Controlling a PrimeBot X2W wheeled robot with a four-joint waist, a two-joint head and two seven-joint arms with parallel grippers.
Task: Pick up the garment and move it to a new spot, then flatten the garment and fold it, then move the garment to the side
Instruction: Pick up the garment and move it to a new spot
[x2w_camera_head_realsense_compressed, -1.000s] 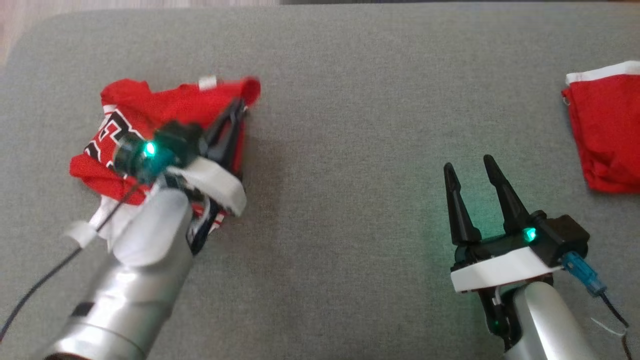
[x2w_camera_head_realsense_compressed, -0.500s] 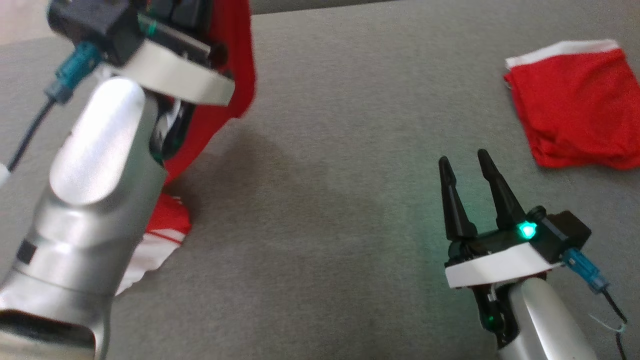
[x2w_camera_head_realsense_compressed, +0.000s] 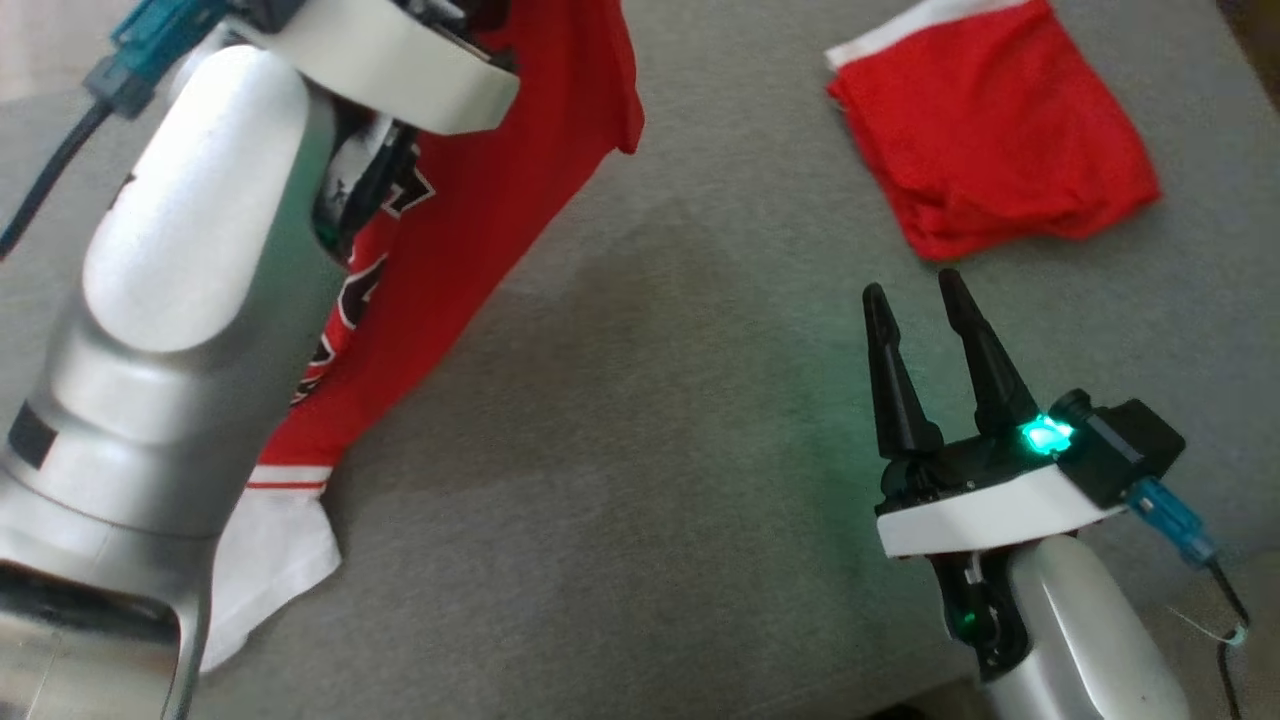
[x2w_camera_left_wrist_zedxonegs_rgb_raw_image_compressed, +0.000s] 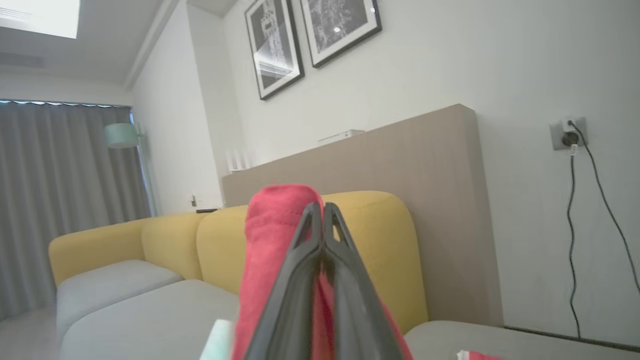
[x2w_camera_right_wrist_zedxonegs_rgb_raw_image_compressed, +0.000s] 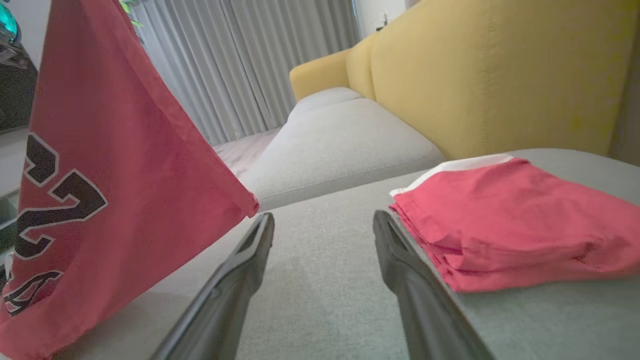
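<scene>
Moved: red black-lettered fabric jersey (x2w_camera_head_realsense_compressed: 500, 180) lifts higher, so it drapes open.
Left gripper (x2w_camera_left_wrist_zedxonegs_rgb_raw_image_compressed: 322, 210): clamped on jersey.
Right gripper (x2w_camera_head_realsense_compressed: 910, 285): spread, empty, waiting.

Left gripper (x2w_camera_left_wrist_zedxonegs_rgb_raw_image_compressed: 322, 209) now raised, was low on the sofa (x2w_camera_head_realsense_compressed: 650, 450). Garment (x2w_camera_head_realsense_compressed: 500, 190) no longer a heap: hangs unfurled from it, hem (x2w_camera_head_realsense_compressed: 270, 560) on sofa. Head camera has shifted too.
</scene>
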